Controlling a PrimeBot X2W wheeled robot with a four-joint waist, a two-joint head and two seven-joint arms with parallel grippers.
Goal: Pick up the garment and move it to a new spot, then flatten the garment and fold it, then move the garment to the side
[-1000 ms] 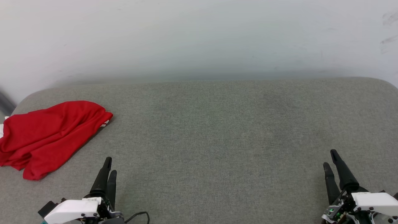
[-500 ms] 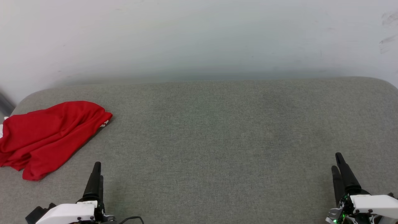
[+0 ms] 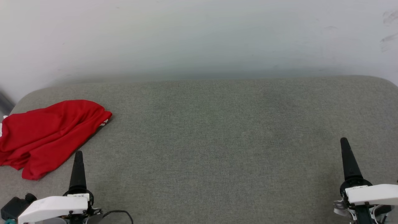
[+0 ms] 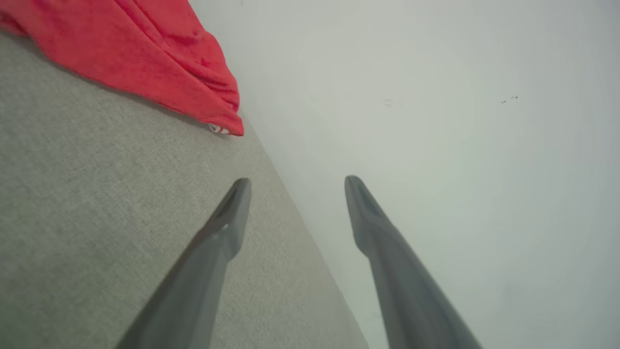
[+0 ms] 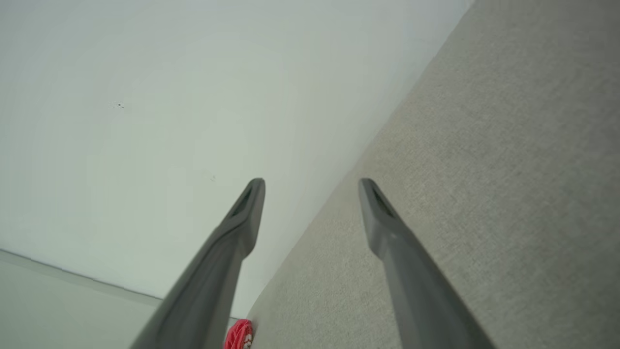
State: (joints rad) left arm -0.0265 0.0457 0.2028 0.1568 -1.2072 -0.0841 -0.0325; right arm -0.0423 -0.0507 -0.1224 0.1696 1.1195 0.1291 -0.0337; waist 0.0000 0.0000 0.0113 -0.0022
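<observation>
Ahead of the left gripper [image 4: 296, 183] and the right gripper [image 5: 312, 182], the grey fabric-covered cushion [image 3: 217, 140] spreads wide. The garment [image 3: 46, 133] lies on it just ahead and to the outer side of the left one, well apart from the right; both stand with jaws spread, gripping nothing. The likely risk is a shallow pinch that catches only the top layer of the heap, so the cloth slips loose in the lift or drags off the nearby rounded corner [image 3: 25, 98]. It is a crumpled red jersey in soft folds, a scrap of red-white striped trim [image 3: 105, 122] peeking from its far end.
</observation>
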